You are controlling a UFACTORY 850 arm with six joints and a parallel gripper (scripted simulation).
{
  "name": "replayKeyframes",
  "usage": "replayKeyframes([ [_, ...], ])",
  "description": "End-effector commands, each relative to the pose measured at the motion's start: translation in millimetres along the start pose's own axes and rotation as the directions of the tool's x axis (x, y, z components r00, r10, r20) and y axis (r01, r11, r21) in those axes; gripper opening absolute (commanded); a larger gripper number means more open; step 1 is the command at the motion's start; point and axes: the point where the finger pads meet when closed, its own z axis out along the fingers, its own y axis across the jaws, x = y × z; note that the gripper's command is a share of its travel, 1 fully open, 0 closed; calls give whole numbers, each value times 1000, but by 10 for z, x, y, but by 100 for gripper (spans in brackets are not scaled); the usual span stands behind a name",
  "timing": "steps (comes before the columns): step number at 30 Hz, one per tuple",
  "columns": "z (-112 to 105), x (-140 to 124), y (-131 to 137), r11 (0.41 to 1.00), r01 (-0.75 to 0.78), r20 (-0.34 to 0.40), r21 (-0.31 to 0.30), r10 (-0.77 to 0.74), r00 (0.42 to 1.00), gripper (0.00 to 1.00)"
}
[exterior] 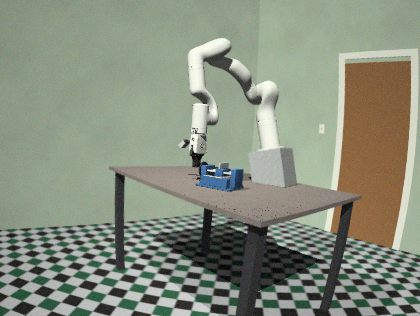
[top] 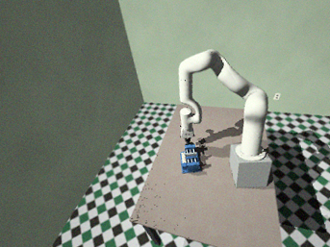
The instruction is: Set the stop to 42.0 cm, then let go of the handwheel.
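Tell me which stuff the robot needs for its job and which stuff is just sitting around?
Needed:
- blue stop fixture
- its handwheel, at the fixture's end, hard to make out
- gripper, shut on the handwheel

Just around:
- table
- grey pedestal under the arm
- brown door

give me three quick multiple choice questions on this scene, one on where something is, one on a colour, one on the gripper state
1. Where does the fixture sit on the table?
A. on the floor
B. between the gripper and the arm's grey pedestal
C. on top of the pedestal

2. What colour is the fixture's body?
A. blue
B. red
C. yellow

3. What is the gripper doing?
A. open, high above the table
B. shut on nothing, beside the door
C. shut on the handwheel at the fixture's end

Answers:
1 B, in the exterior view it lies between the gripper and the pedestal.
2 A, the body is blue in both views.
3 C, the fingers are down at the fixture's end, closed on something.
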Motion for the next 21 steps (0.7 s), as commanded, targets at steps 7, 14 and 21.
replayKeyframes([
  [7,203,3,-154,1000,0,0,-2,0,1000,6],
  [14,287,3,-154,1000,0,0,-2,0,1000,6],
  [21,374,3,-125,1000,0,0,-2,0,1000,6],
])
